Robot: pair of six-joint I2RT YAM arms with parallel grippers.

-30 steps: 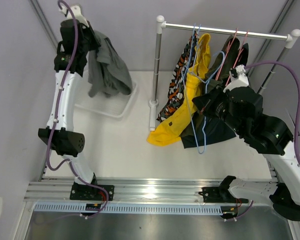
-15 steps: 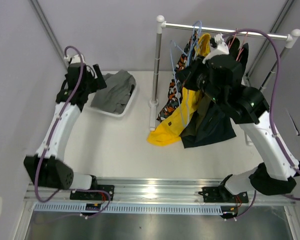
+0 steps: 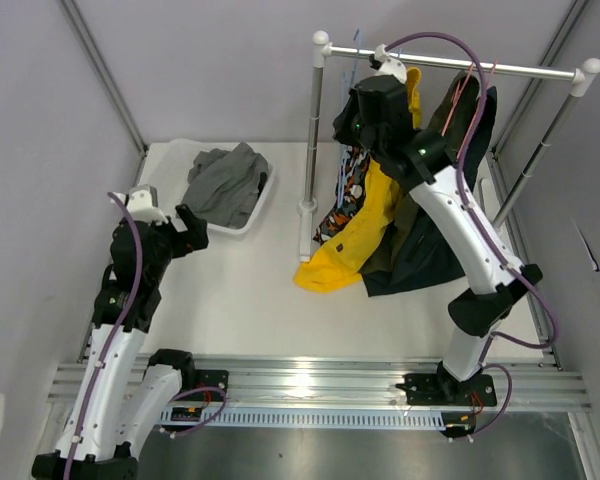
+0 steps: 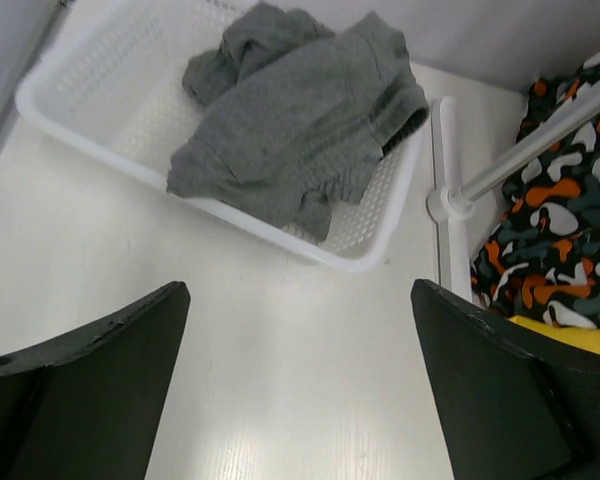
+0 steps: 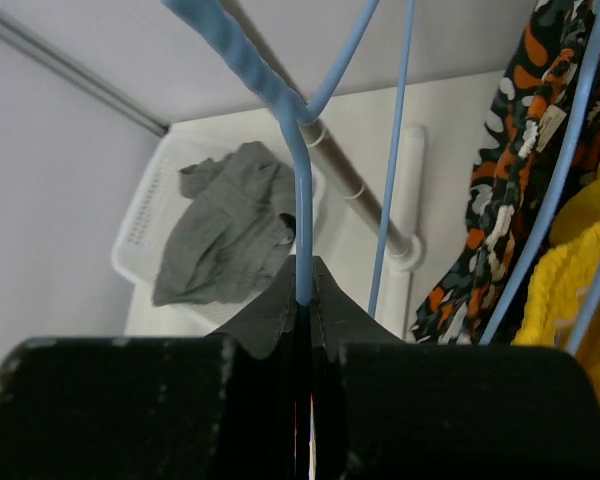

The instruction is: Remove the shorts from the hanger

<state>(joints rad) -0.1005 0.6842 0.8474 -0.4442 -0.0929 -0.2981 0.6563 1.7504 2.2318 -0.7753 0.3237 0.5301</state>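
**Grey shorts in basket — right jaws on blue hanger**

The grey shorts are seen crumpled in the white basket at the far left of the bench. In the left wrist view, one fold is draped over the basket's near rim. The left arm is folded low at the left edge of the bench. The left jaws are spread wide with nothing between them. They are held over bare bench, near the basket's near side but apart from it.

The right arm is raised to the rail of the rack. In the right wrist view the right jaws are pressed together on the wire of a blue hanger — the wire runs straight up from between them to a fork. Two more blue wires are seen just beside it.

The other pairs hang at the rack:
- The camouflage shorts are nearest the post.
- The yellow shorts are just beside them and trail down to the bench.
- The dark shorts lie to the right of the yellow pair. Olive and navy cannot be told apart from above.
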